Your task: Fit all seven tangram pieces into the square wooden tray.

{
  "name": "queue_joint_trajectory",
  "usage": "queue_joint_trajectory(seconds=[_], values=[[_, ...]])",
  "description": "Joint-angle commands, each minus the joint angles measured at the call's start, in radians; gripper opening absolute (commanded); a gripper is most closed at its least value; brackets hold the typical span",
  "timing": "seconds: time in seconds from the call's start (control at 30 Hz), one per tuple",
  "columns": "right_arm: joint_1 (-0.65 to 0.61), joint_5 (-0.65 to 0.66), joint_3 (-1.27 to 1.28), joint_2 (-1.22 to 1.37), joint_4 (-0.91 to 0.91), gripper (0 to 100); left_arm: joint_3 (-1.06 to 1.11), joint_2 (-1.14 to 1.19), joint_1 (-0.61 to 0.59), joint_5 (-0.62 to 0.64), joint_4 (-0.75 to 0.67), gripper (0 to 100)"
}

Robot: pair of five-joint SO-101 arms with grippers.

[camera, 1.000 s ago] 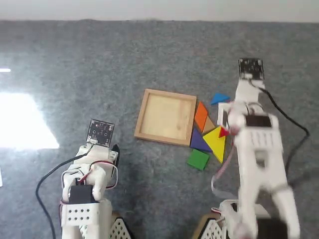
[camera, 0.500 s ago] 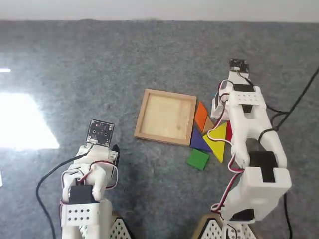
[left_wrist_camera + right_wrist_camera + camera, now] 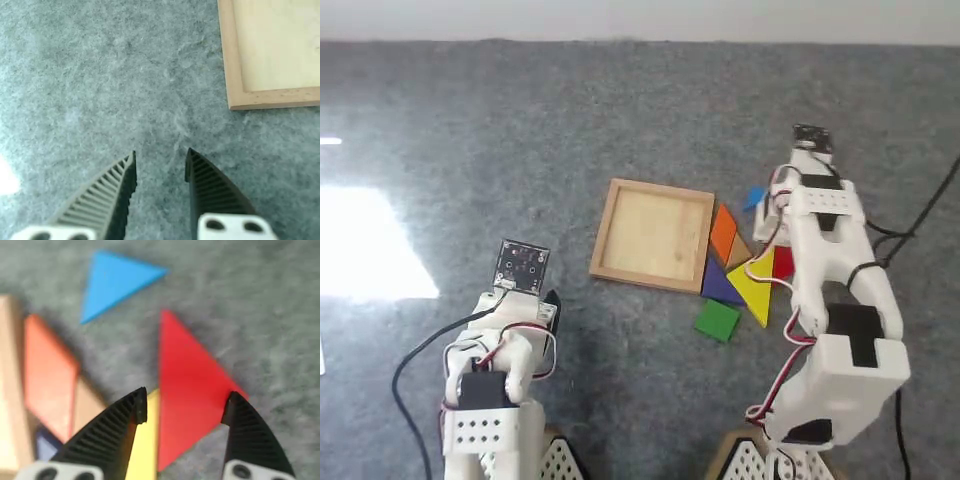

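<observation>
The square wooden tray (image 3: 655, 194) lies mid-table with nothing in it. Just right of it lie the orange (image 3: 723, 232), tan (image 3: 740, 250), purple (image 3: 718, 286), yellow (image 3: 757, 287) and green (image 3: 718, 320) pieces. My right arm (image 3: 825, 230) hangs over that cluster's right side, next to the blue triangle (image 3: 754, 197). My right gripper (image 3: 187, 402) is open and straddles the red triangle (image 3: 190, 385), with the blue triangle (image 3: 115, 282) beyond it and the orange piece (image 3: 47, 372) to one side. My left gripper (image 3: 161, 159) is open above bare mat near a tray corner (image 3: 235, 75).
Grey felt mat covers the table. My left arm (image 3: 500, 350) stands at the lower left, away from the tray. A bright glare patch (image 3: 360, 245) lies at the left edge. Open mat stretches behind the tray and to its left.
My right arm swung in over the pieces, then shifted slightly right, uncovering the blue triangle. The left arm and the pieces stayed put, except the red triangle, which moved right, off the yellow piece's corner.
</observation>
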Motion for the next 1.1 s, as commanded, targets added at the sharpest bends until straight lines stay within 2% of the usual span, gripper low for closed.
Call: queue_joint_trajectory(seconds=[0.0, 0.2, 0.3, 0.63, 0.73, 1.07], values=[[0.056, 0.018, -0.057, 0.056, -0.012, 24.5, -0.008, -0.015, -0.006, -0.014, 0.000, 15], [0.051, 0.020, -0.147, 0.139, 0.045, 24.2, -0.008, -0.015, -0.006, -0.014, 0.000, 15], [0.051, 0.072, -0.149, 0.142, 0.050, 24.2, -0.008, -0.015, -0.006, -0.014, 0.000, 15], [-0.002, 0.086, -0.155, 0.176, 0.076, 24.4, -0.008, -0.015, -0.006, -0.014, 0.000, 15], [-0.002, 0.140, -0.155, 0.171, 0.079, 24.5, -0.008, -0.015, -0.006, -0.014, 0.000, 15], [-0.004, 0.141, -0.155, 0.180, 0.099, 23.6, -0.008, -0.015, -0.006, -0.014, 0.000, 15]])
